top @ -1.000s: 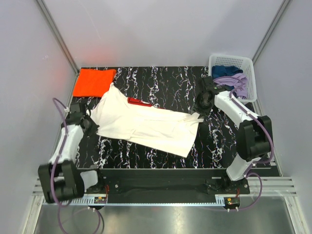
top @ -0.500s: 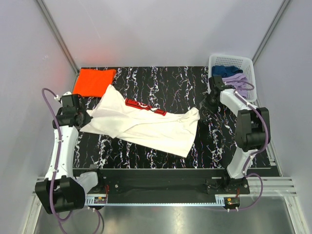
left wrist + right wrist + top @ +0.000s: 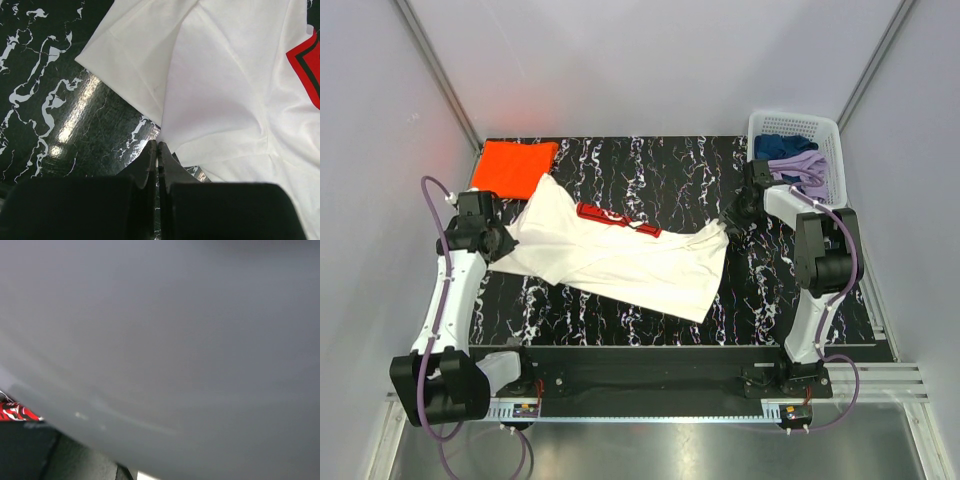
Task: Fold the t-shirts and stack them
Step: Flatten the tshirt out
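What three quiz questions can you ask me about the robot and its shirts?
1. True or false: the orange t-shirt lies at the table's far left corner.
2. What do the left jaws pinch? A) white t-shirt B) orange t-shirt C) nothing
3. Fill in: the basket stands at the table's far ___ corner.
Key: 1 true; 2 A; 3 right.

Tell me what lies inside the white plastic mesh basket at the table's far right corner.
Inside the white plastic mesh basket: a crumpled dark blue cloth toward the back and a lilac cloth in front. Whatever lies beneath them is covered.
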Robot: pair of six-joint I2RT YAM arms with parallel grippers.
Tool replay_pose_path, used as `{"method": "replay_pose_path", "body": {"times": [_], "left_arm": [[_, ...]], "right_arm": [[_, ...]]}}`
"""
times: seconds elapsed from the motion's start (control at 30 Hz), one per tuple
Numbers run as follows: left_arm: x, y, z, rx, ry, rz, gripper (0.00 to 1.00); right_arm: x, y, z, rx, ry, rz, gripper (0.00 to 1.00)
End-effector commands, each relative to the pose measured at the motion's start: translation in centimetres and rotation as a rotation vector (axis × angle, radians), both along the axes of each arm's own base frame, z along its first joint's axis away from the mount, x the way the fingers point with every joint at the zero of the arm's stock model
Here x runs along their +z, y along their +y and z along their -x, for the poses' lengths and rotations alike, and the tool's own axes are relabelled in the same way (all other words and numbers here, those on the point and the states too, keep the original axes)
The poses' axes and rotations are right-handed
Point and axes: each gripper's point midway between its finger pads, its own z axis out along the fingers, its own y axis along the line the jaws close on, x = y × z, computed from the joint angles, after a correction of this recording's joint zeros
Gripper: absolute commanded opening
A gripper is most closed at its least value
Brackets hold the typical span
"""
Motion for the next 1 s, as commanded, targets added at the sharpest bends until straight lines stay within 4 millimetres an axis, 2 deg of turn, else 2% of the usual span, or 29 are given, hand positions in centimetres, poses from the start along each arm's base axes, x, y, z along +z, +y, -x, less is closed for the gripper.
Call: {"method": "replay_pose_path", "body": {"times": [0.0,0.13,0.3,0.57,0.8,0.97], "left_arm": [[1.1,-0.1,-0.9,-0.027,-0.037,-0.025,0.00],[1.0,-0.4,-0.9,-0.039,-0.033,-0.025,0.00],[1.0,-0.7,-0.8,-0.054,-0.032,-0.030,0.00],[0.8,-1.1,-0.8,-0.068,-0.031,-0.023,0.00],[0.8,-1.4,-0.7,-0.079,-0.032,-0.021,0.00],[0.8,-1.5,-0.7,-0.083,-0.033,-0.020,0.00]], "right_arm": [[-0.1,0.8,-0.6,0.025,-0.036,-0.031,0.39],[-0.3,0.8,-1.4,0.029,-0.040,-0.019,0.38],[0.5,0.3,-2.5,0.047,-0.061,0.024,0.38],[0.9,0.0,-3.3,0.087,-0.078,0.055,0.38],[2.1,0.0,-4.8,0.128,-0.122,0.085,0.38],[1.6,0.5,-4.8,0.146,-0.104,0.063,0.36]]}}
